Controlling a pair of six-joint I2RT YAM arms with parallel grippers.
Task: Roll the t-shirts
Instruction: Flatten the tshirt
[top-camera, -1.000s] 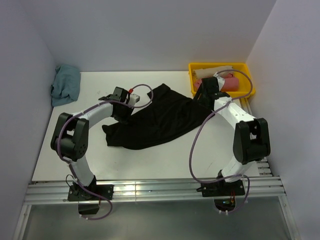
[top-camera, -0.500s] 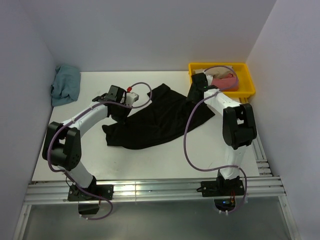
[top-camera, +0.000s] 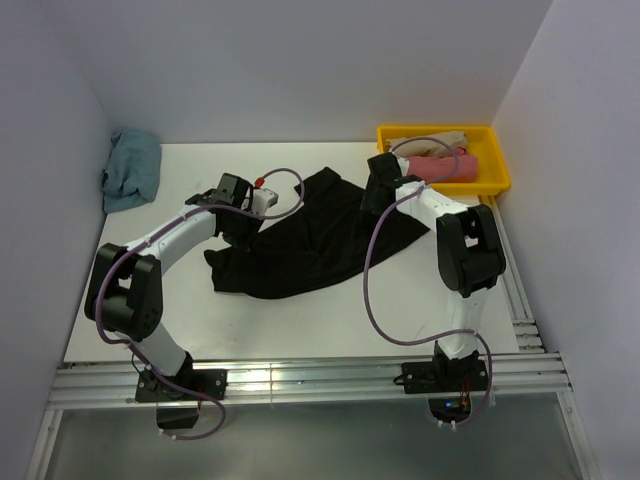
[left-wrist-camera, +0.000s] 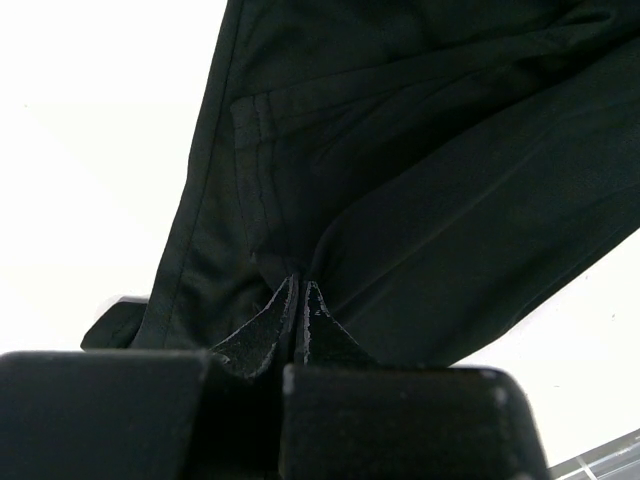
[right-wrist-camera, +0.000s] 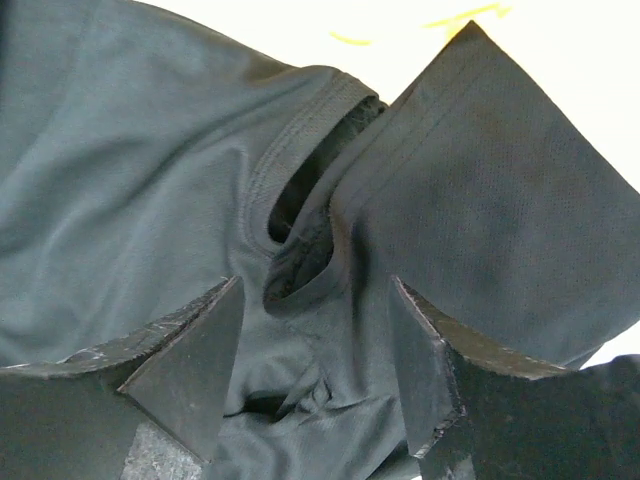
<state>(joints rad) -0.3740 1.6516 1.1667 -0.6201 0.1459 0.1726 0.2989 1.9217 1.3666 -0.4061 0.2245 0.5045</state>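
Note:
A large black t-shirt (top-camera: 310, 245) lies crumpled across the middle of the white table. My left gripper (top-camera: 240, 225) is at its left edge, shut on a pinch of the black cloth (left-wrist-camera: 430, 180); the folds run together at the fingertips (left-wrist-camera: 300, 285). My right gripper (top-camera: 378, 195) hangs over the shirt's upper right part. It is open (right-wrist-camera: 315, 285), with the ribbed collar (right-wrist-camera: 290, 160) and bunched black cloth lying between its two fingers. A pink t-shirt (top-camera: 440, 165) and a beige one (top-camera: 440, 140) lie in the bin. A dusty-blue one (top-camera: 132, 168) sits at the far left.
The yellow bin (top-camera: 497, 182) stands at the back right corner, just behind my right arm. Walls close in the table on the left, back and right. A metal rail (top-camera: 300, 380) runs along the near edge by the arm bases.
My right gripper has swung left from in front of the yellow bin to above the black shirt's collar, its jaws narrowing a little. The left gripper has kept its hold in place.

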